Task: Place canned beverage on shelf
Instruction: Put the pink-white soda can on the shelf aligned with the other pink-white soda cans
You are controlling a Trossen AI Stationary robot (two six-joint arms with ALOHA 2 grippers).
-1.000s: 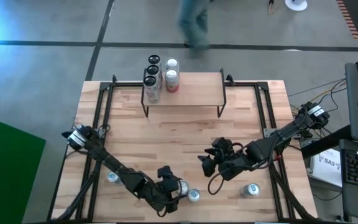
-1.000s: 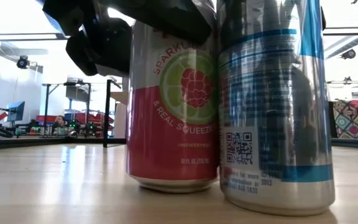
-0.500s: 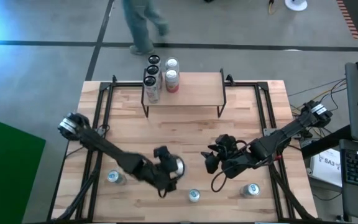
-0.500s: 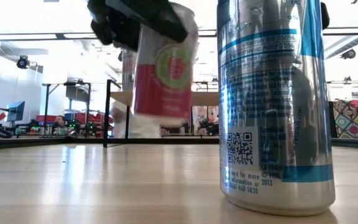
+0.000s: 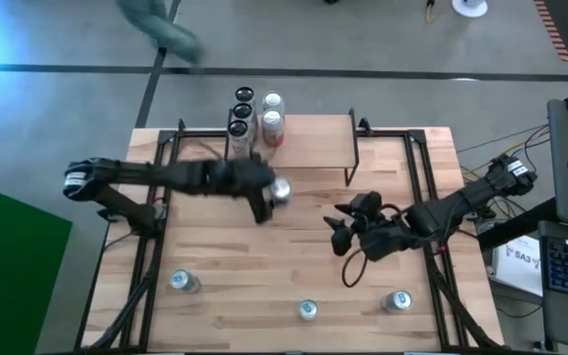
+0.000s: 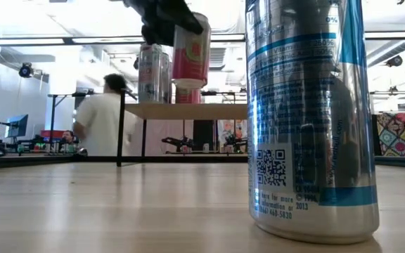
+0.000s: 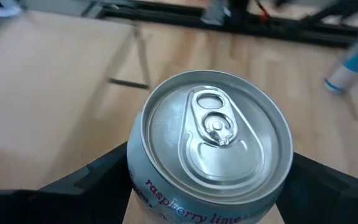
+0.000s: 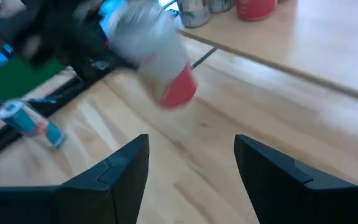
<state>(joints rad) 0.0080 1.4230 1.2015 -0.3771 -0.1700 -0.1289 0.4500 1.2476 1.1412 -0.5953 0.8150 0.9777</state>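
My left gripper [image 5: 267, 200] is shut on a pink and white raspberry-lime can [image 5: 280, 189], raised in the air just in front of the shelf [image 5: 309, 143]. The can also shows in the low view [image 6: 191, 50] and in the left wrist view [image 7: 210, 149]. The shelf has a light wood top on black wire legs and bears several cans at its left end [image 5: 254, 120]. My right gripper [image 5: 335, 235] is open and empty over the table's right middle. My left gripper pinches the can's upper side wall [image 7: 143, 180] between its two fingers, one on each side, just below the rim. The can is lifted clear of the table, roughly upright, hanging below the gripper in the low view.
Three silver and blue cans stand along the table's near edge [image 5: 182, 282], [image 5: 308, 310], [image 5: 396, 301]; one fills the low view [image 6: 308, 119]. A person walks beyond the table's far edge [image 5: 156, 25]. The shelf's right part is bare wood [image 5: 323, 138].
My left gripper has lifted the pink can from beside a silver can at the near edge and carried it up and toward the far edge, up to the shelf. My right gripper has drifted a little toward the far edge. The person has walked leftward behind the table.
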